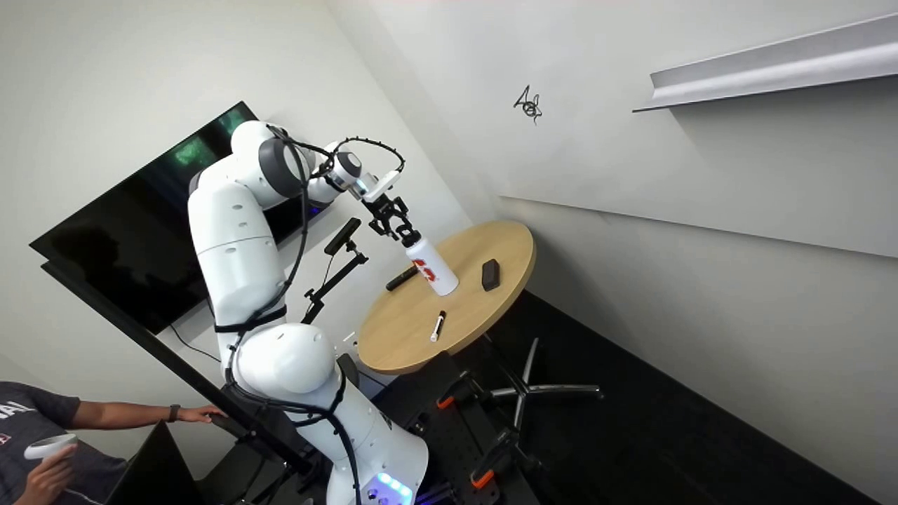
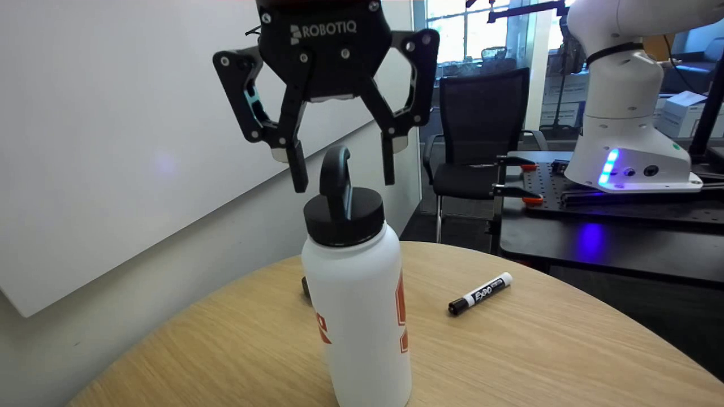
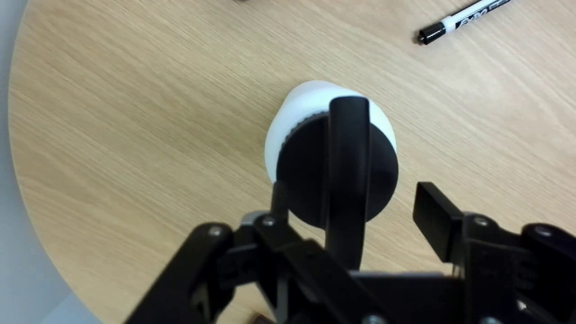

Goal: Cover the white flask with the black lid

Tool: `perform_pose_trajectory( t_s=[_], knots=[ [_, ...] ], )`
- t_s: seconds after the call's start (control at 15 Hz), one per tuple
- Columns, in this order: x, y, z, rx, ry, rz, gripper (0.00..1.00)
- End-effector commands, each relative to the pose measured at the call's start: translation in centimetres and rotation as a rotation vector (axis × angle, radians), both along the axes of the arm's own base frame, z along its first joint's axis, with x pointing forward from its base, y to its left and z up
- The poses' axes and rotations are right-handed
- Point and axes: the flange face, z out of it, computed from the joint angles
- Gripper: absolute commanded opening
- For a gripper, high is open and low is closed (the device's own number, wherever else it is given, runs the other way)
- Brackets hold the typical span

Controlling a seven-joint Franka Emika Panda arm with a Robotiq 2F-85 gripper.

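Exterior view, left to right: whiteboard (image 2: pixel 141 113), then round wood table (image 2: pixel 237 339) with white flask (image 2: pixel 362 328) upright on it, black lid (image 2: pixel 344 233) sitting on its mouth. Gripper (image 2: pixel 345 174) hangs spread above, fingers (image 2: pixel 298 168) out either side of the lid's loop (image 2: pixel 335 172), gaps showing. Past the flask: marker (image 2: pixel 479 294) lying on the table, mesh-back chair (image 2: pixel 483 113) beyond, black bench (image 2: pixel 633 249) carrying the arm's base (image 2: pixel 639 150). In an exterior view, from the left: person (image 1: pixel 35 414) with white handheld device (image 1: pixel 50 446), dark wall screen (image 1: pixel 126 238), black block (image 1: pixel 490 275) on the table near the flask.
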Motion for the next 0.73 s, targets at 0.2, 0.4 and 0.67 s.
perform_pose_trajectory(
  t_s=[0.2,0.4,0.67],
  knots=[
    [-2.1,-0.7,4.5,0.014,-0.054,0.014,1.00],
    [-3.4,-1.0,7.5,0.020,-0.071,0.020,1.00],
    [-4.5,-1.4,10.2,0.030,-0.066,0.026,1.00]
  ],
)
